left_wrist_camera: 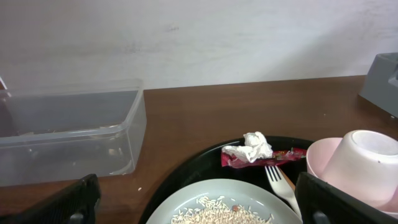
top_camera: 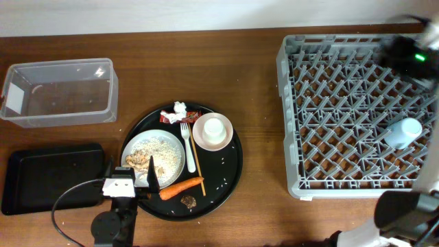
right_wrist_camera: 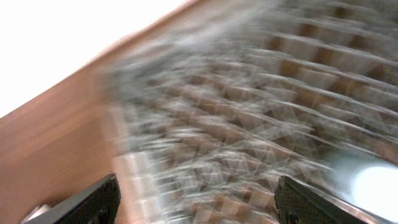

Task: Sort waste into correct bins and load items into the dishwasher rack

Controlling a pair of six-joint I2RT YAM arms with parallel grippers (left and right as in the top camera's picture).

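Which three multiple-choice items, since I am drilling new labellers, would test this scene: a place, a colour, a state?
1. The pale blue cup lies: A on the round tray; B in the dishwasher rack; C in the clear tub.
2. The snack wrapper is: A green; B blue; C red.
3. The left pincer is: A open; B shut on the fork; C shut on the carrot.
B: it lies among the tines. C: red, by the tissue. A: fingers wide apart, nothing between.
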